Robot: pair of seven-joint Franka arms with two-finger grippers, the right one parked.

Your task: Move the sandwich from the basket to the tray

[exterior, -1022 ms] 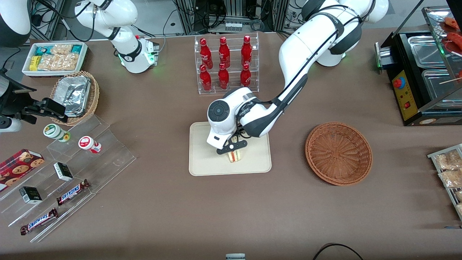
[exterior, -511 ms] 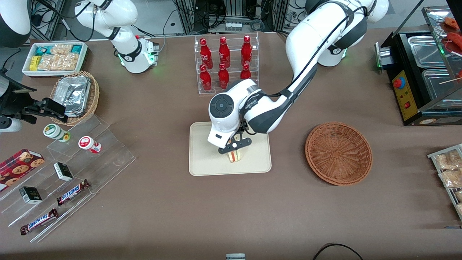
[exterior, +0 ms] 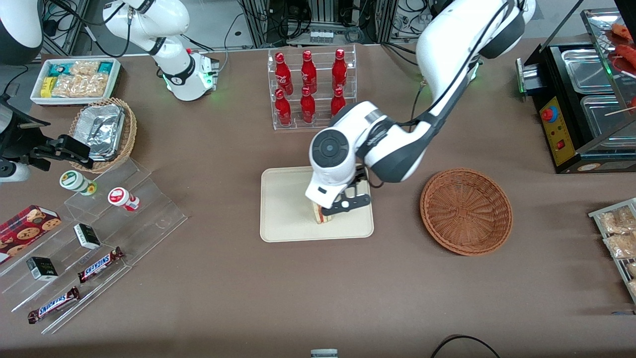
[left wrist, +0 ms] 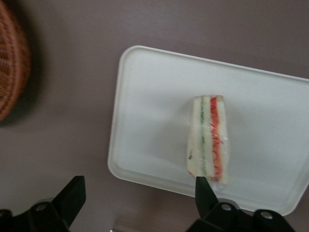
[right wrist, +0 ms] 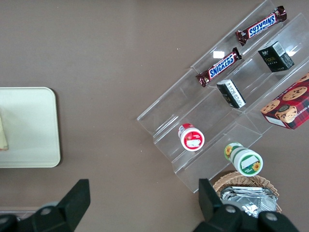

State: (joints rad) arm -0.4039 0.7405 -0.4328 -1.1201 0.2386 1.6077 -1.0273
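The sandwich [exterior: 319, 215], a pale bread wedge with red and green filling stripes, lies on the cream tray [exterior: 283, 209]; the arm's hand covers part of it in the front view. In the left wrist view the sandwich [left wrist: 208, 140] rests whole on the tray [left wrist: 154, 96], apart from both fingers. My gripper [exterior: 344, 204] hangs above the tray. It is open [left wrist: 137, 193] with nothing between its fingers. The reddish-brown wicker basket [exterior: 466, 211] stands empty beside the tray, toward the working arm's end; its rim [left wrist: 12, 72] shows in the left wrist view.
A clear rack of red bottles [exterior: 310, 89] stands farther from the front camera than the tray. Toward the parked arm's end are stepped acrylic shelves with snacks [exterior: 99, 223], a tan basket with foil [exterior: 104, 132] and a white snack bin [exterior: 74, 79]. A black food warmer [exterior: 581, 104] sits at the working arm's end.
The gripper has risen off the sandwich and shifted toward the basket. The sandwich stays where it was on the tray.
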